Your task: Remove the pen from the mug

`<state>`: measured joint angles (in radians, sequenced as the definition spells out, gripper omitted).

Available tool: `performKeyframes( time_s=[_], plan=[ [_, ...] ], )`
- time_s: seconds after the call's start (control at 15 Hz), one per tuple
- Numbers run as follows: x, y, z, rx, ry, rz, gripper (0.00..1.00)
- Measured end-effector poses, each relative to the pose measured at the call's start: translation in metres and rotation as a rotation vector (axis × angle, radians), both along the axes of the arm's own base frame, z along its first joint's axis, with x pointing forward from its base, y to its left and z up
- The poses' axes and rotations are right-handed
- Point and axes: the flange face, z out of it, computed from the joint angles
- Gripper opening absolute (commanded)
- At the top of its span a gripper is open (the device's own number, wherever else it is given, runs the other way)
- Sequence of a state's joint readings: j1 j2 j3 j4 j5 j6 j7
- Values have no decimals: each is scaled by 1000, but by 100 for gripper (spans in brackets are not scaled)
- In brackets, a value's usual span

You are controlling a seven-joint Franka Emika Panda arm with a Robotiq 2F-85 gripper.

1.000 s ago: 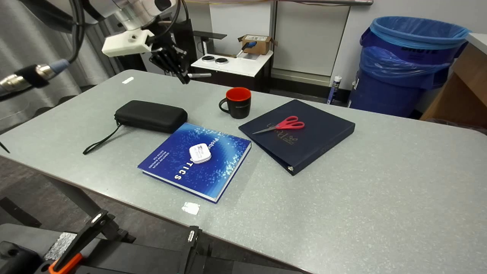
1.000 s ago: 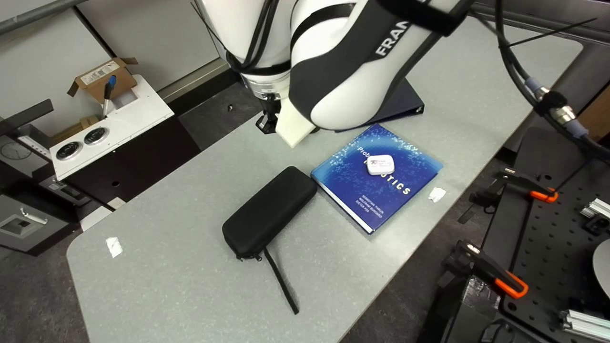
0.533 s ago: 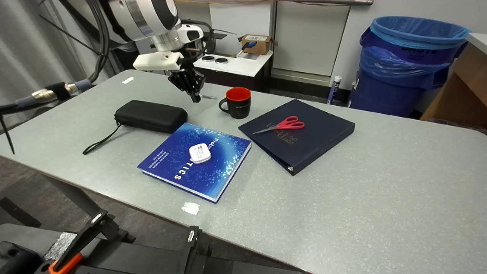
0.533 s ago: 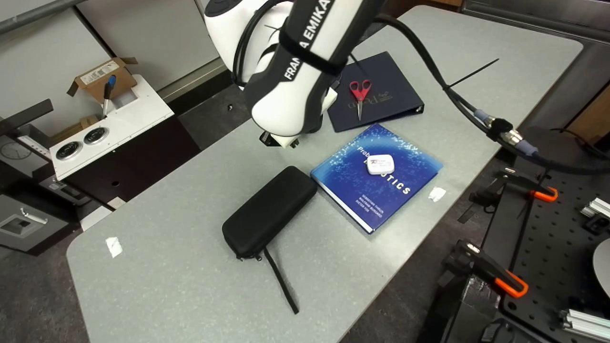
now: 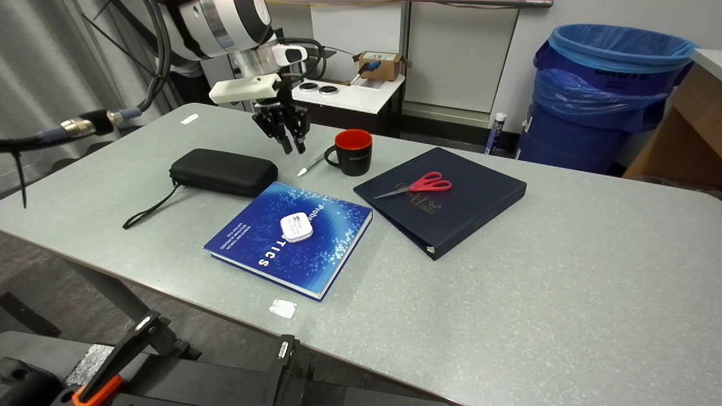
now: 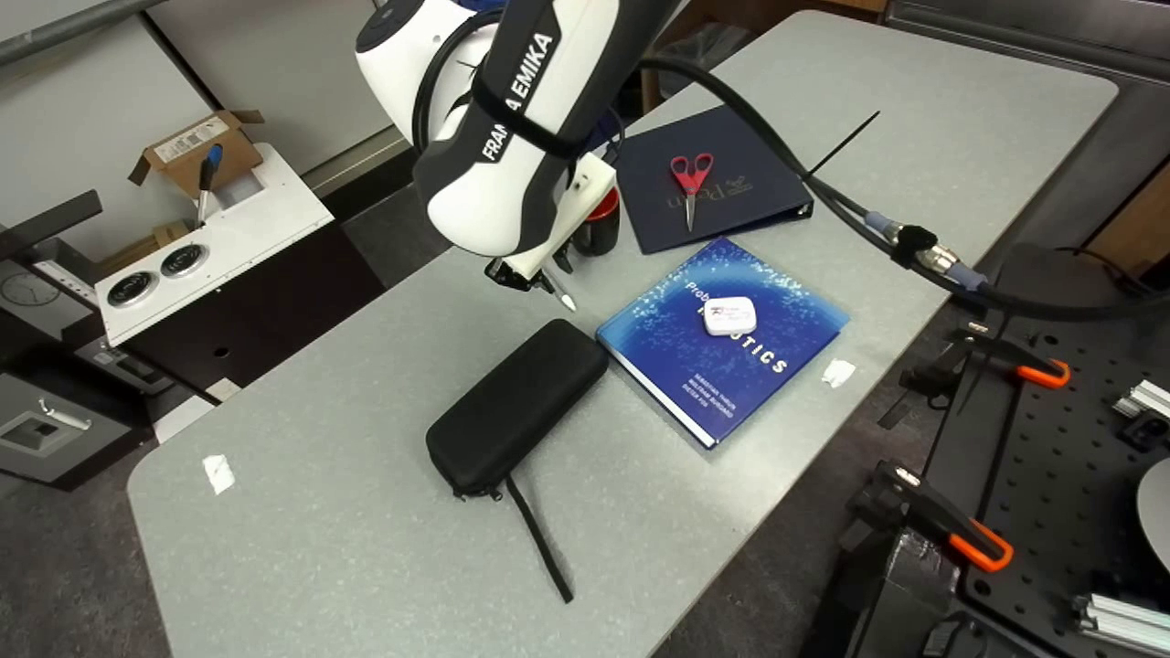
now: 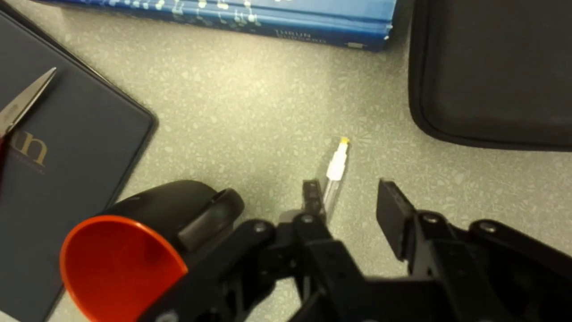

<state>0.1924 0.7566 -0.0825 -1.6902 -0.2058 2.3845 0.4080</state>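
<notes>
Slim white-tipped pen (image 7: 337,165) lay flat on speckled grey tabletop (image 5: 536,293), just beside the red-lined black mug (image 5: 355,158), black jointed hand (image 7: 352,203) gaped overhead, fingers apart

Mug (image 5: 356,161): one
Pen (image 7: 335,171): one
Gripper (image 7: 351,199): one
Arm (image 6: 494,178): one
Scissors (image 5: 416,185): one pair
Binder (image 5: 462,206): one
Book (image 5: 333,231): one
White box (image 5: 296,227): one
Case (image 5: 223,171): one
White patches (image 5: 283,308): two
Table (image 5: 564,310): one
Burners (image 6: 184,260): two
Carton (image 6: 206,153): one
Clamps (image 6: 941,514): two
Bin (image 5: 598,113): one

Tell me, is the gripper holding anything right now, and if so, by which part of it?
Nothing is held: the gripper stands open, its fingers apart, and the pen lies on the table, outside the mug.
</notes>
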Motion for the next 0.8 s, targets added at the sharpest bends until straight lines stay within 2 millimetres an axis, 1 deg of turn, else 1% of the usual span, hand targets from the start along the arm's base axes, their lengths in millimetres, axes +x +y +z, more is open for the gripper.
performKeyframes(
  time_s=[0.07,0.27,0.33,0.6,0.8],
  plan=[
    [1,1,2,-2,3,2,78],
    [2,2,4,-4,10,2,99],
    [3,2,5,-5,11,0,100],
    [3,-2,6,-2,26,-11,100],
    [2,-1,5,-2,29,-9,100]
  ],
)
